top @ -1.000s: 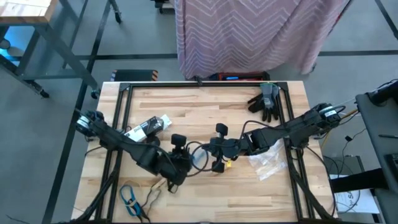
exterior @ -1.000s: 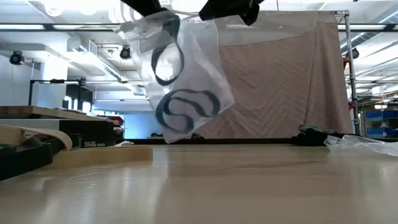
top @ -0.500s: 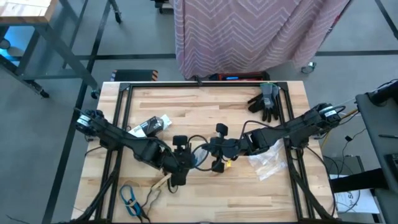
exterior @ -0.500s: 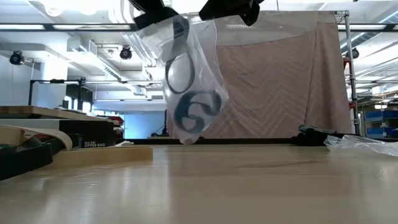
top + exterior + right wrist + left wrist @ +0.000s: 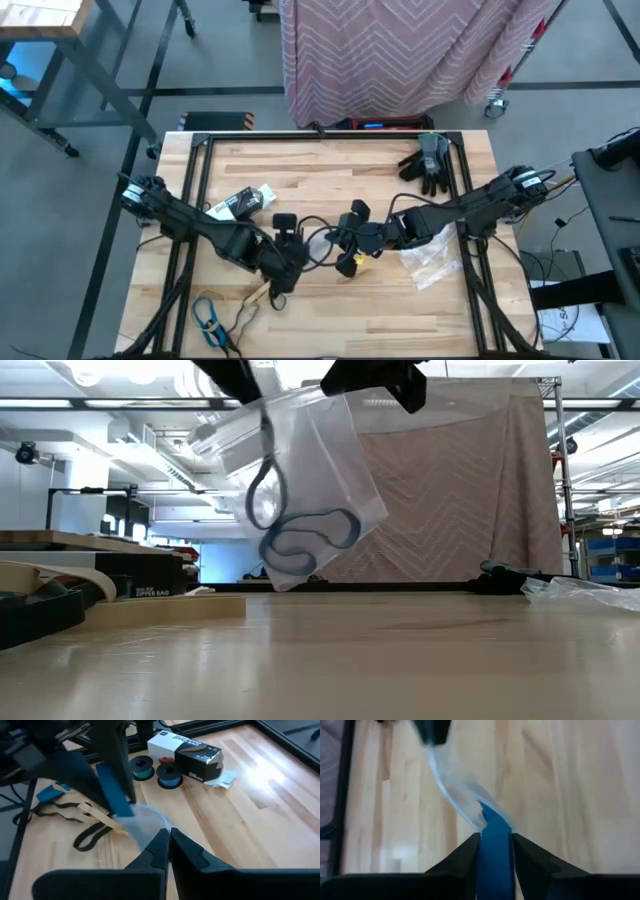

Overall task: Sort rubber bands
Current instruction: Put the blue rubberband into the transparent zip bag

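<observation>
Above the worktop's (image 5: 330, 170) middle, a clear bag (image 5: 300, 490) hangs holding blue rubber bands (image 5: 300, 540). The right gripper (image 5: 166, 842) pinches the bag's rim; the left gripper (image 5: 495, 845) clasps a blue band.

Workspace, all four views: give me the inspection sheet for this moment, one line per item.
Surface: wooden table inside a dark frame.
Job's things: clear plastic bag held up between both arms, blue rubber bands inside it; loose rubber bands, blue, tan and black, lie at the near left of the table.
Clutter: box at left, two small spools beside it, dark gloves at far right, crumpled plastic bags at right.
Grippers: left gripper has a blue band between its fingers at the bag's mouth; right gripper shut on the bag's edge.
Cables: wires at the table's right edge.
Surroundings: striped pink curtain behind the table; no person seen.
</observation>
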Robot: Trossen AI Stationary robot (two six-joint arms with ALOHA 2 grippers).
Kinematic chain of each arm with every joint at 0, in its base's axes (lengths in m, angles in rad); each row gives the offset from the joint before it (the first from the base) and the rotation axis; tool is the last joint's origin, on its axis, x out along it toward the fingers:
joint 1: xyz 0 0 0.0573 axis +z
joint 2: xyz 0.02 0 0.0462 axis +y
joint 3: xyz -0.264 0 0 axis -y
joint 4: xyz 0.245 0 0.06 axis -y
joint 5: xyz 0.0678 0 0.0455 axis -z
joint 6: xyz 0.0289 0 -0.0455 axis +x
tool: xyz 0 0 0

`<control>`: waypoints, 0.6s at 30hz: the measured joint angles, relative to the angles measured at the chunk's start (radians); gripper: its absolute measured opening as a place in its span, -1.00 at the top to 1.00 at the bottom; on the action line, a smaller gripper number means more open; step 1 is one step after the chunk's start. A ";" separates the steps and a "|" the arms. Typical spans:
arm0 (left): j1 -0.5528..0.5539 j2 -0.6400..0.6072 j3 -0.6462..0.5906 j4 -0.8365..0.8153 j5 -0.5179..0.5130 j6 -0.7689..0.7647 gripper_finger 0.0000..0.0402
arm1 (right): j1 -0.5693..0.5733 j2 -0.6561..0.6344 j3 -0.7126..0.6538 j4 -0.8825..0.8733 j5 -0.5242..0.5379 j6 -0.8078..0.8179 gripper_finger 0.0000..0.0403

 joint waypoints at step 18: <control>0.005 -0.001 0.000 0.090 -0.091 0.053 0.62 | 0.000 0.038 -0.001 0.006 -0.005 0.021 1.00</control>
